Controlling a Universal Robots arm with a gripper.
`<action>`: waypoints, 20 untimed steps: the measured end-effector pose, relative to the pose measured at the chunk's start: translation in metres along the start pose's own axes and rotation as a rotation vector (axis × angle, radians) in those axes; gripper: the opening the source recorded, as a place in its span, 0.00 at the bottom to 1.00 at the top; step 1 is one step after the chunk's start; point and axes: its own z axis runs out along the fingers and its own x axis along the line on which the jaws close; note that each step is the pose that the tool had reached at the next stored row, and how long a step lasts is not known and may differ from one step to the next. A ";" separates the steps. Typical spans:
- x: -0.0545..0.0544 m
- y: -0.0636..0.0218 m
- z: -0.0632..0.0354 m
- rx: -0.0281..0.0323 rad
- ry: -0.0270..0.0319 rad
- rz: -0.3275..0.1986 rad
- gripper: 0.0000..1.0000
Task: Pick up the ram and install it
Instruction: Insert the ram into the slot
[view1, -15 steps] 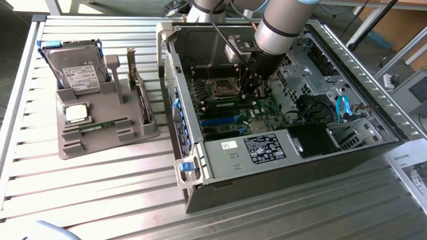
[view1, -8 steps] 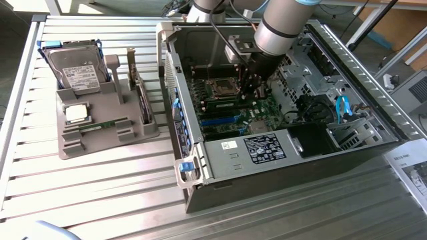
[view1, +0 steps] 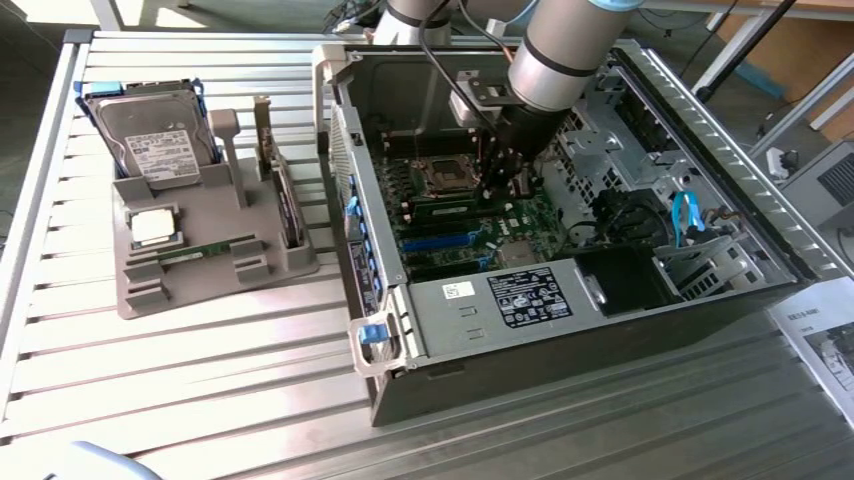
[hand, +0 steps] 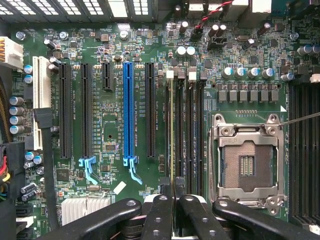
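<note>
- The slatted metal table (view1: 200, 400) carried everything, and the open computer case (view1: 534, 390) lay on its side towards the exterior view's right.
- The arm (view1: 567, 50) reached down into the case, over the motherboard (hand: 112, 100).
- A grey holder (view1: 200, 215) stood at the exterior view's left, well apart from the case. The hard drive (view1: 154, 140) was propped at its back, with a processor chip (view1: 151, 225) and a second memory stick (view1: 203, 250) lying flat nearer its front.
- The empty processor socket (hand: 246, 160) sat just beside the bank of memory slots (hand: 192, 130). A blue expansion slot (hand: 129, 110) and its black neighbours ran along the bank's other side.
- The ram (hand: 173, 130) showed edge-on as a thin line along the outermost memory slot, the one next to the expansion slots.
- The gripper (hand: 173, 192) had its fingers (hand: 160, 210) drawn together and clamped on the ram.
- By my reading the pick-up was done and the install itself was in hand, with the stick lined up on its slot. Whether it touched the slot could not be told.
- Seating it looked to call for a stick kept upright and parallel to the slot, then a straight, even press. The slot's end latches were too small to judge.
- Little stood in the way. The neighbouring slots lay close alongside, and a thin wire (hand: 300, 119) crossed near the socket's corner, apart from the stick.
</note>
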 end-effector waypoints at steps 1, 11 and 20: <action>0.000 0.0000 0.0000 0.0000 -0.0001 0.000 0.12; 0.000 0.0000 0.0000 0.0000 0.0000 0.000 0.25; 0.000 0.0002 -0.0035 0.0000 0.0000 0.000 0.25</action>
